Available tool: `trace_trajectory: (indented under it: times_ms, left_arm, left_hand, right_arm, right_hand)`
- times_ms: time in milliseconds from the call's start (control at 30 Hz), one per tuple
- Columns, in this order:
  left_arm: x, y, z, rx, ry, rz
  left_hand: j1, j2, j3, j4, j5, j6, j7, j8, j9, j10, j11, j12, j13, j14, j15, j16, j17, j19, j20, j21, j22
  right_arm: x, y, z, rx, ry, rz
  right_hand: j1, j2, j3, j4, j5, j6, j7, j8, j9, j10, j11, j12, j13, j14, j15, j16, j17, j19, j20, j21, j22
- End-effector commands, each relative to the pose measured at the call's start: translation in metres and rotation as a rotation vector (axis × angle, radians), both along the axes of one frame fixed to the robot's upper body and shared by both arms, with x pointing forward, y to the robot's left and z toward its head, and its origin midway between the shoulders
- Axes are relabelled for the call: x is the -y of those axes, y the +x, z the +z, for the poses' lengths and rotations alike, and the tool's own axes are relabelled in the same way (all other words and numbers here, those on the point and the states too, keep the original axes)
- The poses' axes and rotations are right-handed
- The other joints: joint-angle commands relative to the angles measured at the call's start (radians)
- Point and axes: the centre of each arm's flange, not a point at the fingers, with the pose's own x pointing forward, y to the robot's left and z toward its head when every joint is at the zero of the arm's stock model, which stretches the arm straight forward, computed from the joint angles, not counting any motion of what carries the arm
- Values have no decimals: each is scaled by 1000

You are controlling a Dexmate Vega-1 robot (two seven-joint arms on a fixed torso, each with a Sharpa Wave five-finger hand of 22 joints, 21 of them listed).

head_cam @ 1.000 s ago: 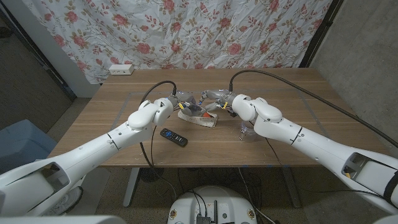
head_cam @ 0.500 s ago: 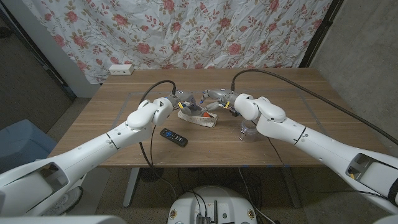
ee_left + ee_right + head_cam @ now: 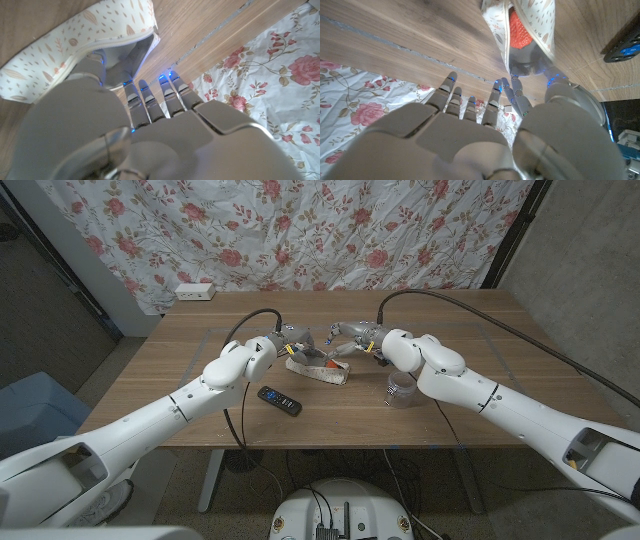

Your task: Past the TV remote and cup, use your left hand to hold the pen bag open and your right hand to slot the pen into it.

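Left hand (image 3: 293,341) pinching bag (image 3: 318,368) mouth open, beyond remote (image 3: 280,400); right hand (image 3: 352,338) just past bag, grasp unclear, pen unseen. Risk: mouth slipping shut, blocking pen

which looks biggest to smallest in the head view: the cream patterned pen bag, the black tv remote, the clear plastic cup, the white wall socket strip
1. Cream patterned pen bag
2. Black TV remote
3. Clear plastic cup and white socket strip: too alike to rank, and the strip lies farther from the camera.
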Motion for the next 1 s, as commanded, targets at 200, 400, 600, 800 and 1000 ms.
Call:
trace_trajectory:
  times_ms: [200,400,600,800,1000]
  left_arm:
    - [-1,-6,7,28,-15,-1]
    - [-1,-10,9,30,-21,1]
    - [-1,-16,12,36,-21,-5]
    - [-4,-23,13,45,-31,-3]
    - [-11,-26,15,52,-55,1]
  left_hand:
    - [5,17,-1,1,2,8,6,5,1,5,4,8,5,7,-83,8,5,11,2,8,4]
    - [4,20,-1,0,2,14,7,7,1,8,2,9,5,8,-84,8,5,12,2,8,4]
    - [4,23,-2,0,2,15,8,7,1,8,2,8,5,7,-83,7,5,13,2,8,4]
    - [4,24,-2,-1,2,17,8,7,1,9,2,8,5,7,-83,6,5,13,2,8,4]
    - [1,25,-4,0,1,19,6,7,1,10,1,8,5,7,-84,6,5,13,2,8,4]
  right_arm:
    - [7,2,5,14,-10,-25]
    - [8,3,5,21,-11,-23]
    - [10,3,6,24,-7,-25]
    - [13,2,8,37,-1,-23]
    - [15,1,10,44,-1,-15]
  right_hand:
    - [-8,-2,-1,2,8,1,5,-5,0,-2,5,9,5,-6,-3,-2,3,-7,-2,2,6]
    - [-10,0,-1,1,10,1,6,-6,0,-2,4,9,4,-6,-4,-2,4,-7,-2,2,6]
    - [-12,1,-2,1,12,2,5,-6,0,-1,3,10,4,-5,-3,-2,4,-7,-2,2,6]
    - [-16,3,-3,1,14,3,6,-7,0,0,3,12,4,-5,-3,-2,4,-7,0,3,6]
    - [-21,3,-5,2,16,-2,5,-10,0,2,2,13,4,-3,-5,-1,4,-7,0,3,6]
